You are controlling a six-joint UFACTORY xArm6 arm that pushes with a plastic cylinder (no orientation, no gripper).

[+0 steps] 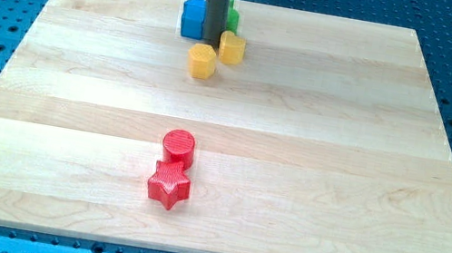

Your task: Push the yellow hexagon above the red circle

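The red circle (178, 147) stands below the board's middle, touching a red star (169, 185) just below it. Two yellow blocks sit near the top centre: one (203, 61) lower left and one (232, 48) upper right; the lower-left one is the hexagon. My tip (210, 44) rests between them, just above the lower-left yellow block and beside the upper-right one.
A blue block (193, 16) stands left of the rod and a green block (232, 19) peeks out to its right, both near the board's top edge. The wooden board (339, 164) lies on a blue perforated table.
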